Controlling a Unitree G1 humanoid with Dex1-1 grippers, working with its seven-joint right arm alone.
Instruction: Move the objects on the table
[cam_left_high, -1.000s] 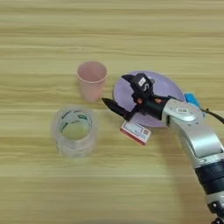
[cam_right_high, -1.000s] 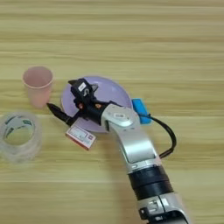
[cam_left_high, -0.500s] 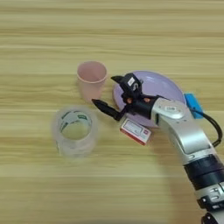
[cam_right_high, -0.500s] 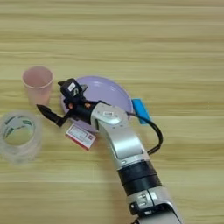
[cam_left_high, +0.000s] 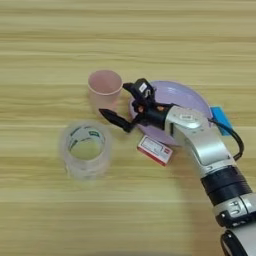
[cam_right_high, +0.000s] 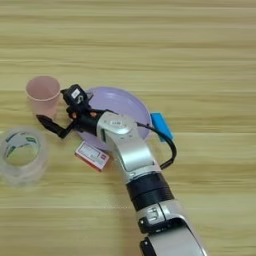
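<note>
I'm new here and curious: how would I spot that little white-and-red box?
Find the round lavender plate in the middle of the wooden table. The small white-and-red flat box lies just off its near-left edge. It is the only flat, printed thing; the others are a cup, tape and a blue block.

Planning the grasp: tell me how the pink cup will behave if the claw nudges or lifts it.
The pink cup stands upright and looks empty and thin-walled, so it is probably light and may slide or tip if nudged. It tapers toward the base, so once tipped it would likely roll in a curve. A firm squeeze might flex it.
</note>
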